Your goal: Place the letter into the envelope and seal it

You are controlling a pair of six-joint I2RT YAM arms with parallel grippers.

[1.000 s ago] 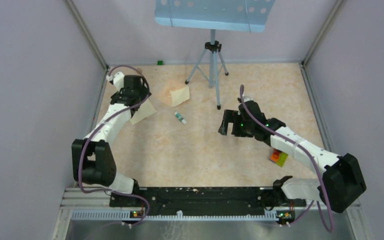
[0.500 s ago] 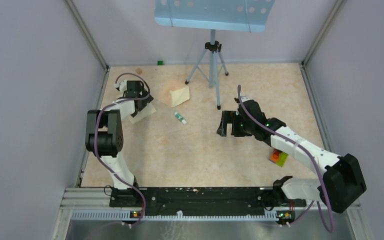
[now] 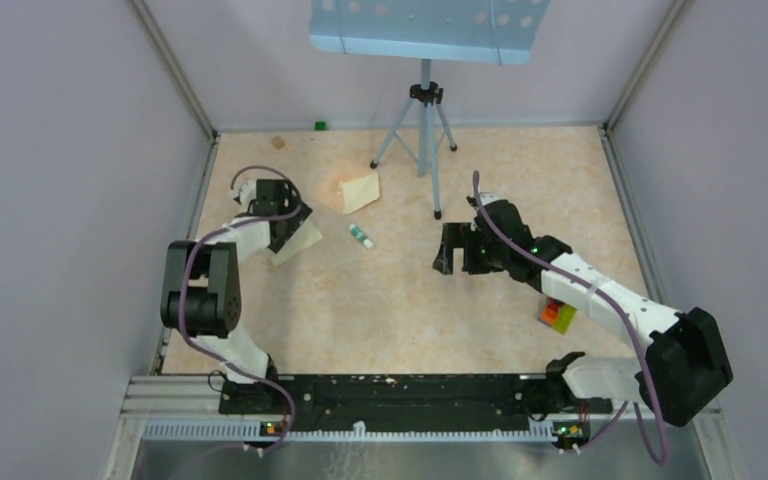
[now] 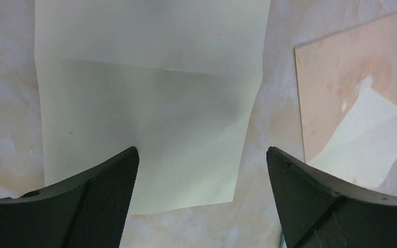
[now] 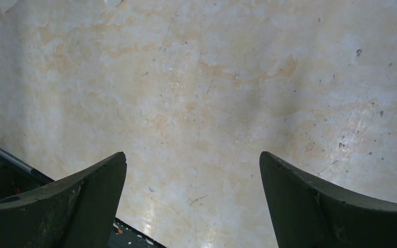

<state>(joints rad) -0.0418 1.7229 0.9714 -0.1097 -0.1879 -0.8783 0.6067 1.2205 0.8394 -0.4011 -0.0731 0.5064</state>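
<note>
The left end effector [image 4: 201,155], jaws apart, presses on and slides the cream letter [image 4: 150,93] at the overhead frame's left, with the envelope [image 4: 351,88] just beside it. Gently pinching one edge should avoid crumpling the sheet. The right end effector [image 5: 194,155] hangs mid-frame, jaws likewise spread.

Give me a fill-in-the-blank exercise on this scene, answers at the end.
1. The letter lies under the left tool, whose jaws stand ___.
2. The envelope lies ___ the letter, not around it.
3. The right tool holds ___.
4. A colourful cube sits on the robot's ___ side.

Answers: open; beside; nothing; right
</note>
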